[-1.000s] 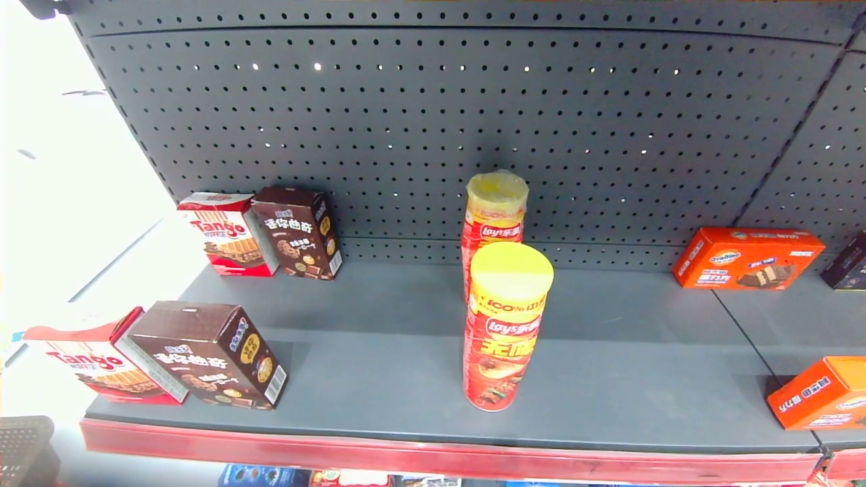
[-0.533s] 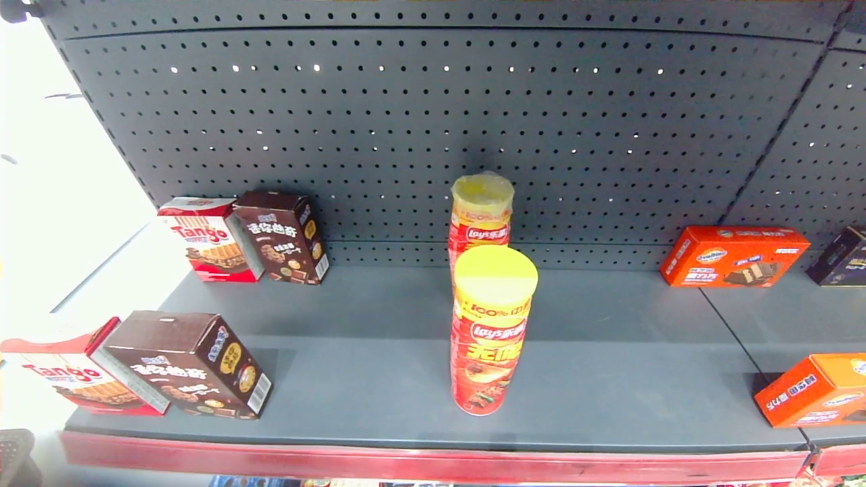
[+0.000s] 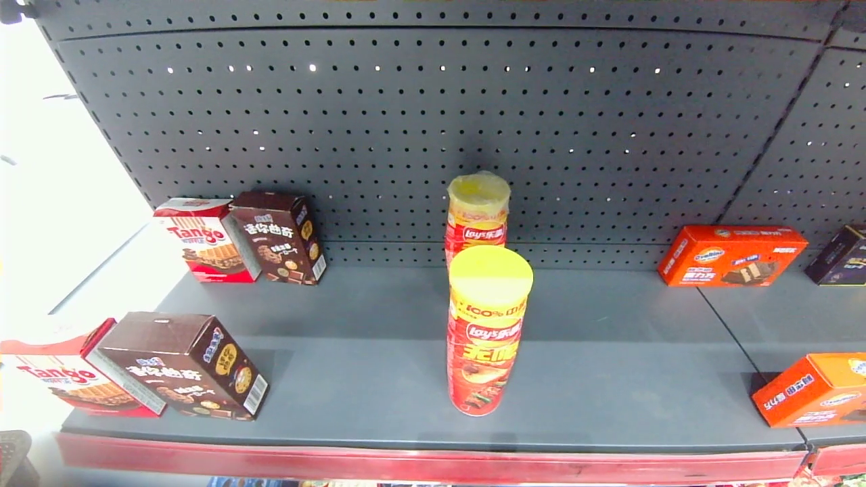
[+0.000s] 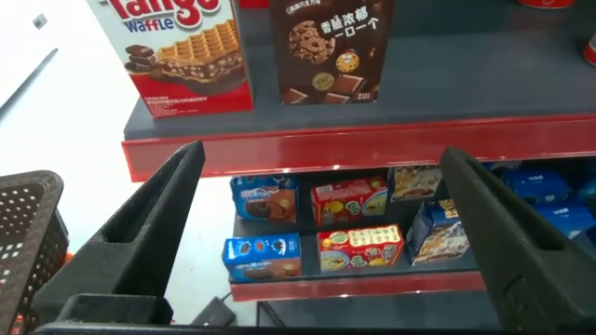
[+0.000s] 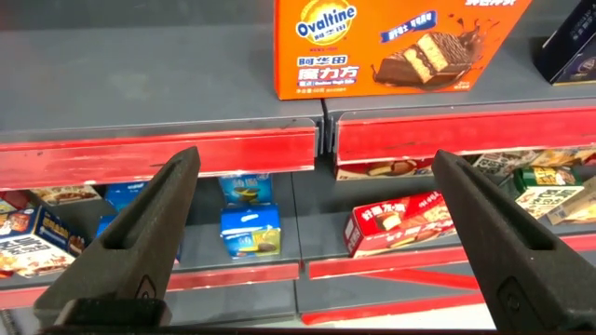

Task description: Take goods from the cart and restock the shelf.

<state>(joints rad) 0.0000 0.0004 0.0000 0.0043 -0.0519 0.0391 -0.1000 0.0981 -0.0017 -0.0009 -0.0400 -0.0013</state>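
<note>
Landmark: front can [image 3: 487, 331], upright on the shelf [image 3: 379, 379] near its red lip.

- Far left of the can, below the lip: black basket [image 3: 13, 453], possibly the cart; we cannot tell.
- Left of the can, well apart: front wafer box [image 3: 61, 379] touching front cookie box [image 3: 183, 368]. Behind them, against the back panel, are rear wafer box [image 3: 203, 237] and rear cookie box [image 3: 281, 233]. All printed faces point outward, which we judge to be for shoppers.
- Directly behind the can: rear can [image 3: 477, 210], upright. The two form one front-to-back column, the usual way of stocking.
- Right of the can, well apart: rear orange box [image 3: 731, 253] and front orange box [image 3: 812, 389], with a dark box [image 3: 835, 253] beyond.
- Left gripper [image 4: 319, 154]: fingers apart and holding nothing, low before the lip, left of the can.
- Right gripper [image 5: 317, 156]: fingers apart and holding nothing, low before the lip, right of the can.

Judgement: with both grippers free, the next pick from the cart is due.
</note>
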